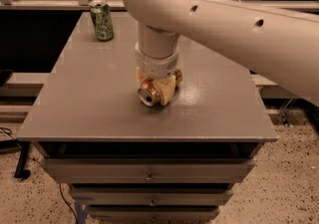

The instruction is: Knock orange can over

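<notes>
The orange can (151, 93) lies on its side in the middle of the grey table (89, 103), its silver top facing the front edge. My gripper (157, 87) is straight over it, low on the tabletop, with its tan fingers (168, 88) on either side of the can and opening. Most of the can's body is hidden by the fingers and the white wrist above.
A green can (101, 20) stands upright at the table's far left corner. My large white arm (239, 29) stretches over the right and back of the table. Drawers are below the front edge. A ledge and railing run behind the table.
</notes>
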Controlling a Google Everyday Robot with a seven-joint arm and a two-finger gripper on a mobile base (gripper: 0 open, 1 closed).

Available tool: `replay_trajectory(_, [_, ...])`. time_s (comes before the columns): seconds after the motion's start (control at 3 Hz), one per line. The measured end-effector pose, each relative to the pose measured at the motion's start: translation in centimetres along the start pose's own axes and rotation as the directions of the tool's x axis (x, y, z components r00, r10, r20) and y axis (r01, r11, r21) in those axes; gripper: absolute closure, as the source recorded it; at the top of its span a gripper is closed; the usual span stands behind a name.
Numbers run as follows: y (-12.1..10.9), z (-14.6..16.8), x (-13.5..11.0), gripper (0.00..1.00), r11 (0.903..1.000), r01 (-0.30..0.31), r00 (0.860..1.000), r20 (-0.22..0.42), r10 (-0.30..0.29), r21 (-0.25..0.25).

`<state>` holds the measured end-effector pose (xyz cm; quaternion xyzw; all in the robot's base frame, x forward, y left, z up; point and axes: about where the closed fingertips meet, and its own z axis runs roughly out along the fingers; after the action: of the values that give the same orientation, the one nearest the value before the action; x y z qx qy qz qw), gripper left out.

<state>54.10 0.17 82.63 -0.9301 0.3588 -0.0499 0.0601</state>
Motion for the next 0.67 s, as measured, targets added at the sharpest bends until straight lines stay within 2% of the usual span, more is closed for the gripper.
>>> replay_trajectory(0.67, [0.18,-0.12,0.74,0.13,0.9996,0.019,0.998,-0.051,-0.020,-0.021])
